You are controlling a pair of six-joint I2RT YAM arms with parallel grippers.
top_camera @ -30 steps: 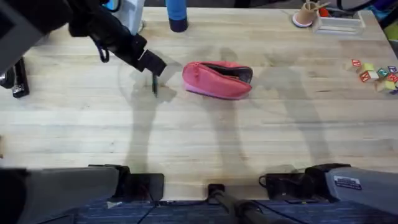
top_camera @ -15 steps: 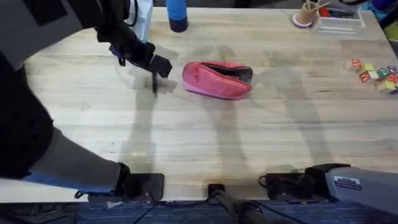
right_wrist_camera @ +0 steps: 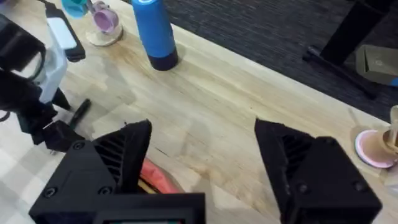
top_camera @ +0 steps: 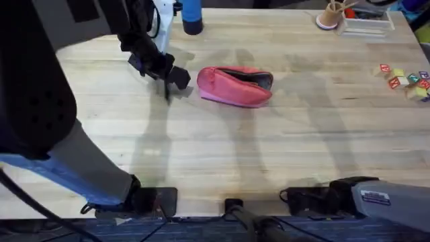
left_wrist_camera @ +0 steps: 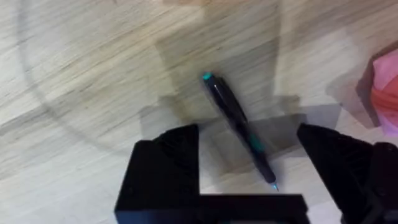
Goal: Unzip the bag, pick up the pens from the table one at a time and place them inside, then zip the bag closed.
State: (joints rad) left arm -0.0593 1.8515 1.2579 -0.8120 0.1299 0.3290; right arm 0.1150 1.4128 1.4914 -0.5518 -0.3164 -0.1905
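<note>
The coral-pink bag [top_camera: 235, 86] lies on the table [top_camera: 222, 148] at the back centre, with a dark gap along its top zipper. One slim dark pen [top_camera: 166, 91] with teal accents lies just left of it. My left gripper [top_camera: 172, 74] hovers over this pen, open. In the left wrist view the pen [left_wrist_camera: 239, 127] runs slantwise between the two black fingers [left_wrist_camera: 168, 158], and the bag's edge [left_wrist_camera: 388, 93] shows beside it. My right gripper [right_wrist_camera: 205, 162] is open and holds nothing, with a strip of the bag [right_wrist_camera: 158, 177] visible between its fingers.
A blue bottle [top_camera: 191, 17] stands at the back edge behind the bag, also in the right wrist view [right_wrist_camera: 154, 34]. A cup of pencils [top_camera: 330, 15] and a tray [top_camera: 366, 25] sit back right. Coloured blocks [top_camera: 406, 77] lie far right.
My left arm has swung right and risen closer under the camera, bringing its gripper slightly toward the bag and over the pen. Bag, pen and right arm have not moved.
</note>
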